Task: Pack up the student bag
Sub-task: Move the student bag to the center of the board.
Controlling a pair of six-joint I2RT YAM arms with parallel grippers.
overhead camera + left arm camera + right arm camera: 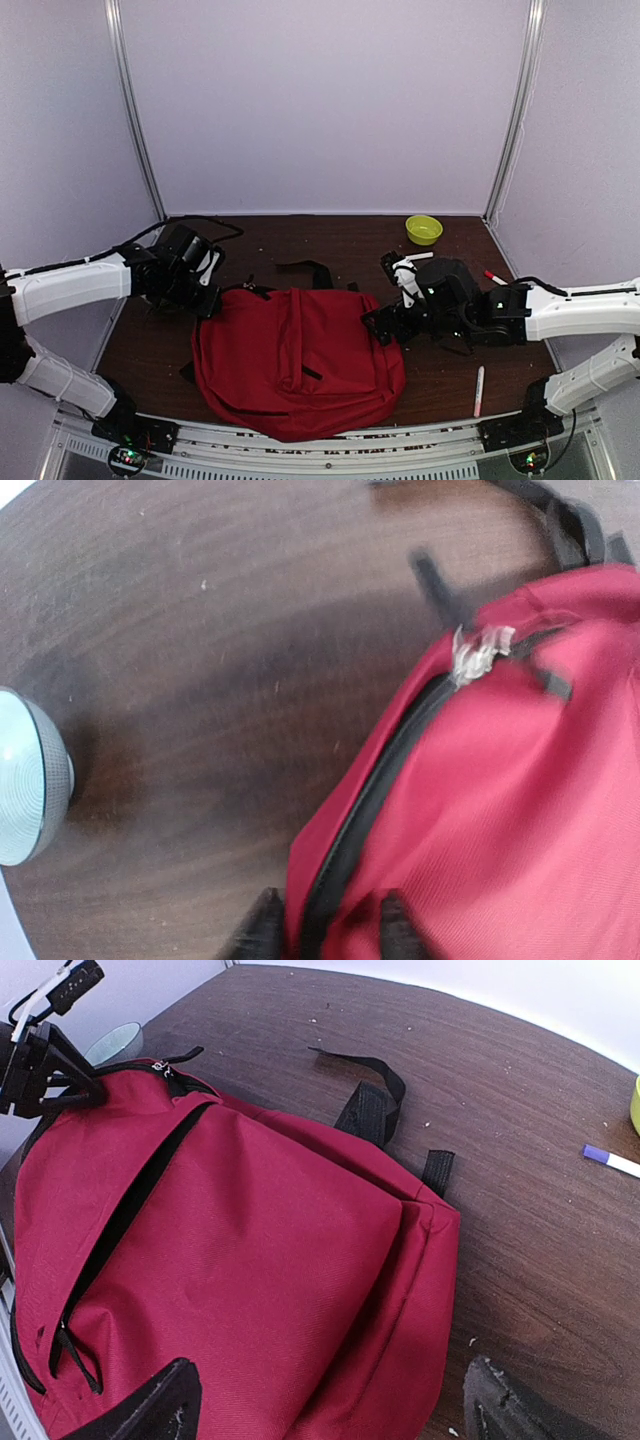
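The student bag (295, 360) is a large red backpack lying flat at the table's front centre, front pocket up and zippers closed. My left gripper (207, 298) is at its far left corner. In the left wrist view the left gripper (330, 935) is open over the red fabric and black zipper seam of the bag (520, 800). My right gripper (382, 325) is at the bag's right edge. In the right wrist view the right gripper (325, 1405) is wide open, with the bag's corner (250, 1250) between its fingers (150, 1410).
A yellow-green bowl (423, 229) stands at the back right. A red-capped pen (495, 277) and a white marker (479, 390) lie on the right. A purple-capped marker (610, 1159) lies beyond the bag. A pale bowl (25, 778) sits left of the bag. Black straps (310, 270) trail behind it.
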